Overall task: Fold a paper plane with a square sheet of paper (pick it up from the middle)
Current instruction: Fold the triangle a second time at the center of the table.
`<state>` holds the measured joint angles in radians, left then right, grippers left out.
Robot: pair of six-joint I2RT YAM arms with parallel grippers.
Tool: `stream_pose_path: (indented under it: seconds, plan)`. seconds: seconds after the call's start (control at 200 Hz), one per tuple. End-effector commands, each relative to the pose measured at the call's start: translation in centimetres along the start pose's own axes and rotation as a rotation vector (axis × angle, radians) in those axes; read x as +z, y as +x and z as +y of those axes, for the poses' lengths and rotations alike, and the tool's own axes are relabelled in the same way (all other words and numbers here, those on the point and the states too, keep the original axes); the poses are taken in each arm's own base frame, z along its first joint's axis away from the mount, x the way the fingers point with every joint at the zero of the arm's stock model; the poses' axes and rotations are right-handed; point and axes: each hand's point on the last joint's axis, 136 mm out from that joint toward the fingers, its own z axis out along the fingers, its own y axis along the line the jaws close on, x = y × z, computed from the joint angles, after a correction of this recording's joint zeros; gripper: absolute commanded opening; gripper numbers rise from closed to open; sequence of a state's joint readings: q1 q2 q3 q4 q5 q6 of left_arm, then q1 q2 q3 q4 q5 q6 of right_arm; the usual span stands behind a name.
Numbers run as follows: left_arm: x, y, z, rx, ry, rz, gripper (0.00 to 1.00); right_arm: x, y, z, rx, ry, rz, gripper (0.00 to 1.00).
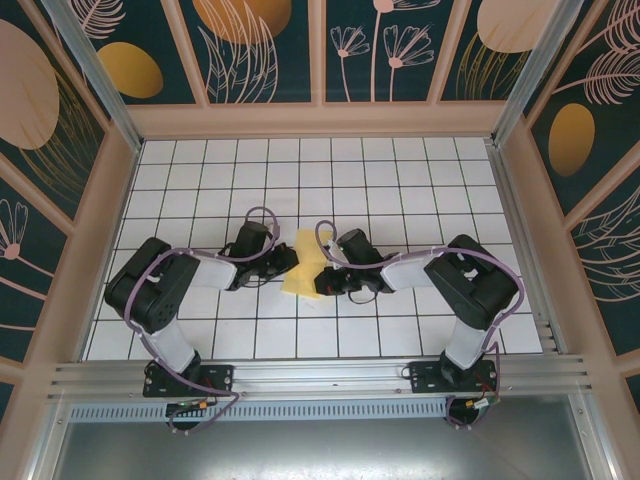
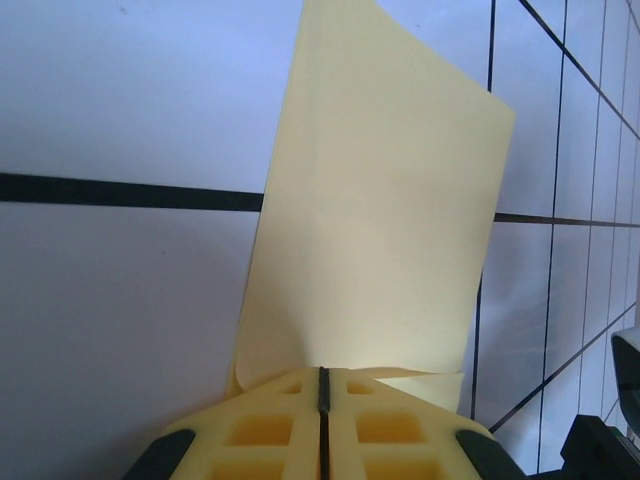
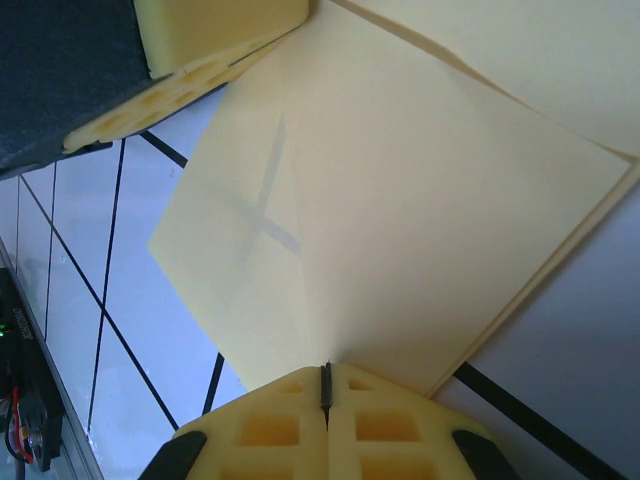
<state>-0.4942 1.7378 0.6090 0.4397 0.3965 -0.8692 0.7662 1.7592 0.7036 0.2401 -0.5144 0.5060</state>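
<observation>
Yellow square sheet of paper (image 1: 308, 265), part-folded, hangs low over mid table (image 1: 400, 190), right gripper (image 3: 326, 385) clamped shut on one edge & left gripper still part open at the opposite edge: imo go slow, match edges level, no tugging apart, else crease skews or tears.

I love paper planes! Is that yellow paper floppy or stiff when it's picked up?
Probably floppy: the yellow paper bends and curls where the shut jaws pinch it. Likely very light, being so thin. Its folds suggest it creases easily.
</observation>
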Motion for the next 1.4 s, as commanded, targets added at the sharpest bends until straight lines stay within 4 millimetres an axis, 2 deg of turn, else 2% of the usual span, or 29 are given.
stream_pose_path:
  seconds: [0.0, 0.315, 0.54, 0.646, 0.746, 0.761, 0.796, 0.906, 0.986, 1.076, 1.171, 1.396]
  plan:
    - [-0.1, -2.3, 5.2, 0.012, -0.211, -0.078, 0.10, -0.2, 8.0, -7.4, 0.165, 0.252, 0.220, 0.00]
    - [-0.7, -3.7, 5.9, 0.018, -0.248, -0.098, 0.10, -0.4, 7.8, -7.2, 0.166, 0.248, 0.204, 0.00]
    - [-0.9, -5.4, 4.6, 0.049, -0.246, -0.117, 0.11, -0.5, 6.8, -6.3, 0.155, 0.223, 0.179, 0.00]
    - [-1.3, -6.0, 3.5, 0.055, -0.222, -0.129, 0.14, -0.7, 4.8, -4.6, 0.129, 0.178, 0.133, 0.00]
    - [-1.8, -6.1, 2.4, 0.044, -0.188, -0.133, 0.21, -1.5, 1.5, -1.8, 0.095, 0.111, 0.045, 0.00]
    - [-2.4, -6.4, 1.6, 0.050, -0.168, -0.149, 0.22, -1.7, 1.0, -1.4, 0.091, 0.099, 0.032, 0.00]
    - [-2.9, -6.4, 1.1, 0.044, -0.155, -0.157, 0.24, -2.3, -0.4, -0.4, 0.082, 0.070, -0.006, 0.01]
    - [-4.0, -6.0, 0.0, 0.018, -0.117, -0.169, 0.35, -4.7, -4.0, 1.5, 0.069, 0.006, -0.124, 0.13]
    - [-4.5, -5.3, -0.7, -0.002, -0.088, -0.171, 0.43, -6.1, -5.6, 1.2, 0.074, -0.003, -0.181, 0.24]
    - [-4.8, -4.3, -1.4, -0.022, -0.061, -0.166, 0.51, -6.8, -6.5, 0.1, 0.068, 0.001, -0.204, 0.35]
    - [-4.6, -2.9, -2.0, -0.045, -0.040, -0.156, 0.57, -6.7, -7.0, -0.9, 0.059, -0.011, -0.192, 0.39]
    - [-4.2, -0.2, -3.9, -0.099, 0.061, -0.122, 0.62, -5.1, -7.2, -0.4, 0.002, -0.096, -0.114, 0.42]
